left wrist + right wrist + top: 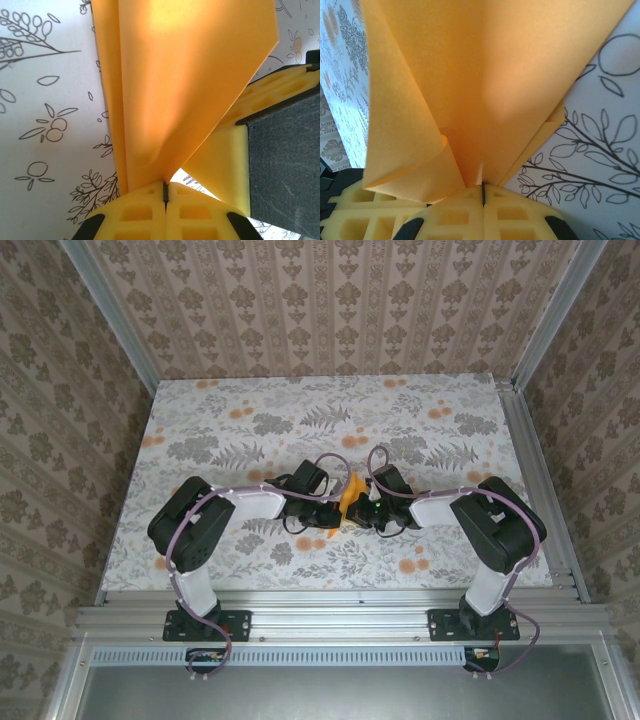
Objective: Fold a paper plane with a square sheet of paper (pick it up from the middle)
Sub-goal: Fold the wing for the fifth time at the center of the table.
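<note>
The square sheet of paper [352, 498] is being pinched from both sides over the floral cloth [250, 410].
The left gripper [165, 194] is clamping tight on its folded edge; the right gripper [483, 192], just beside, is gripping the same sheet.

My left arm [195, 525] and right arm [497, 523] are black and white, trailing lilac cables [232, 490]. My claw fingers [135, 215] are yellow, square-pocketed.

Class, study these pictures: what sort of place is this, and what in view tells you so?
Probably a purpose-built robot test booth: wallpapered panels held in an aluminium frame, a floral cloth as work surface, with the left arm and right arm bolted to the near rail.
</note>
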Action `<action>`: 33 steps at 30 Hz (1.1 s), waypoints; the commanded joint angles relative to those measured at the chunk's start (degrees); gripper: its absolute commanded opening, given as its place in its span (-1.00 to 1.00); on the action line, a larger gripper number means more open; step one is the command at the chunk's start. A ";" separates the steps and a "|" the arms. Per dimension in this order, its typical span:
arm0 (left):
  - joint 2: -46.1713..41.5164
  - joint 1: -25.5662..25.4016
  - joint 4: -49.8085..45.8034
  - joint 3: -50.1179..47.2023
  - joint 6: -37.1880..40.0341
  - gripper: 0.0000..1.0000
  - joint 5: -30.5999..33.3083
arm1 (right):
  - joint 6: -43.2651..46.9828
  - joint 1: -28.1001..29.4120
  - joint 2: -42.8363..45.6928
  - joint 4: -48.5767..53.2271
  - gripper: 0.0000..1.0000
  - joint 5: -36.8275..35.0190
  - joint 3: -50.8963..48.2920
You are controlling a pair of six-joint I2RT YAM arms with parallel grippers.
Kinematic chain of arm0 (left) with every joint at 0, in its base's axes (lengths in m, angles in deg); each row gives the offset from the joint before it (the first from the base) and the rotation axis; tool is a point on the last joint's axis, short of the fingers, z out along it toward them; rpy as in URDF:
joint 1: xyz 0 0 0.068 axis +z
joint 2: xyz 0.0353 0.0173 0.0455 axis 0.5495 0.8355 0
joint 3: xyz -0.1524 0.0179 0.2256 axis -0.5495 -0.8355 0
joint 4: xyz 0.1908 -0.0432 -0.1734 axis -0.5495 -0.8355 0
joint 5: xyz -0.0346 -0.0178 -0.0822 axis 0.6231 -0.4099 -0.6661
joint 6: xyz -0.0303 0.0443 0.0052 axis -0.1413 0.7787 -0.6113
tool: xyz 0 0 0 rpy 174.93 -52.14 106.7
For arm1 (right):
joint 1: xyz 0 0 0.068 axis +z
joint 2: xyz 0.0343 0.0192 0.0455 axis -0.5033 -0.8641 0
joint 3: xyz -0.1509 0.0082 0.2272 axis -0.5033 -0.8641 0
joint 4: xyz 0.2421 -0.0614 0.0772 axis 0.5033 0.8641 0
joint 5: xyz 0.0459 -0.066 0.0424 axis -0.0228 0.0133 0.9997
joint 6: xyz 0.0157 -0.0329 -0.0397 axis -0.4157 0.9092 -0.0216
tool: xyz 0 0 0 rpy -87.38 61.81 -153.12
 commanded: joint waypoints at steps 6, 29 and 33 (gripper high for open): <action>0.82 0.11 -3.48 0.56 3.10 -0.89 1.73 | 0.69 -1.99 4.74 1.72 -0.89 0.37 -1.80; 0.62 0.64 -3.88 0.83 5.53 -0.72 -0.41 | 1.56 -4.77 1.09 -1.26 -0.36 6.45 3.15; 0.54 0.64 -3.72 0.78 5.40 -0.69 -0.63 | 2.62 -4.77 -0.23 1.06 -0.50 5.87 3.91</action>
